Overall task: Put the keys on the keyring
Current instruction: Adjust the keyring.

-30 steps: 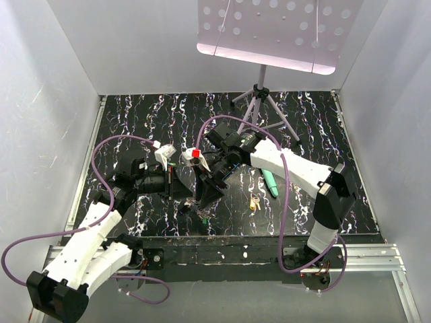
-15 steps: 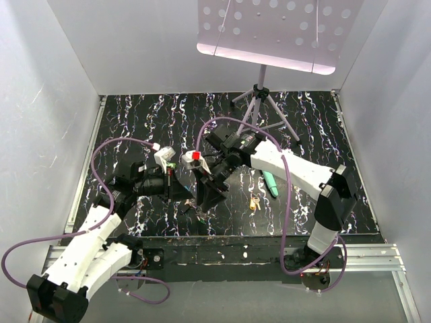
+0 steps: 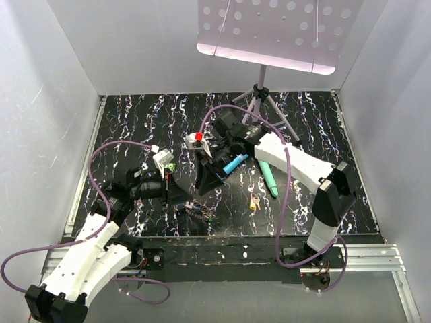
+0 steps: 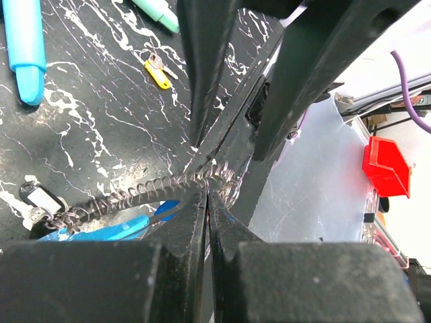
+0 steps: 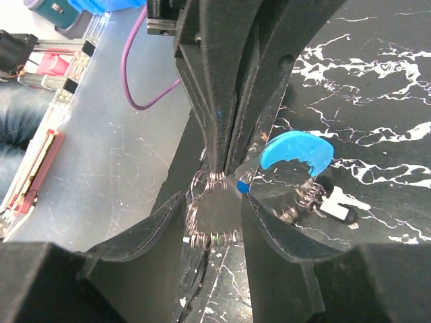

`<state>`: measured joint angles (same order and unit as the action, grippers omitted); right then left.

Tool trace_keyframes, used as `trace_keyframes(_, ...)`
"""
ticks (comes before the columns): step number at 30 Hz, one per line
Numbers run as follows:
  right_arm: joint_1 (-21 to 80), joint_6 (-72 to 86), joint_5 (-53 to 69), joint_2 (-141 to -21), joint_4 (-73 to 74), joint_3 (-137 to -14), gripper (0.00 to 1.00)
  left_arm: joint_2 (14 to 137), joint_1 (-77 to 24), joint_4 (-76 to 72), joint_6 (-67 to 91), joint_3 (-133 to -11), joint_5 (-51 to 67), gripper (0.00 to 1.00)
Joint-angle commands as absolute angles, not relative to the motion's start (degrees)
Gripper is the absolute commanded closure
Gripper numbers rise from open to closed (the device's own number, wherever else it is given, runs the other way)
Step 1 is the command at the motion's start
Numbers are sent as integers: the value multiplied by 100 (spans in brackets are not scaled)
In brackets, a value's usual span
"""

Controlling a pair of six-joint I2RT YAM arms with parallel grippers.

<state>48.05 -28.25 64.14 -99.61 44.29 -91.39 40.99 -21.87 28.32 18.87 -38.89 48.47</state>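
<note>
The keyring [image 4: 128, 196] is held above the tabletop [image 3: 135, 114], just below the middle of the overhead view. Its grey coil runs across the lower part of the left wrist view, with the blue section beneath it. The left tool [image 4: 207, 195] is pressed together on that coil and pinches it. The right tool [image 5: 214, 202] stands spread, a finger on either side of the ring's loops, and we see nothing pinched in it.

A second ago both tools were bunched together over the ring. Since then the right tool has drawn back toward the upper middle of the overhead frame and the left arm has barely moved. The ring now shows in the open, and a blue stick [image 3: 232, 163], hidden before under the right arm, has come into sight. The yellow key [image 4: 159, 73] lies loose in the upper part of the left wrist view, well apart from the ring.

We read this as a reset. The ring is held steady, no key is being threaded, and the right tool looks free to go for the yellow key.
</note>
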Motion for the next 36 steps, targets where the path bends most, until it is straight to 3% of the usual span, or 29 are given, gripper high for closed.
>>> trace_keyframes(1,4992,-2619,6451,-10081,4122,-9308,54,3850,-2188,2602,1688,-4017,5019,100)
trace_keyframes(9,5089,-2610,6434,-10151,4104,-9264,57,3744,-2189,2531,1661,-4043,4983,100)
trace_keyframes(36,5229,-2689,6478,-10248,4280,-9246,81,3683,-2188,2487,1740,-4043,4887,100)
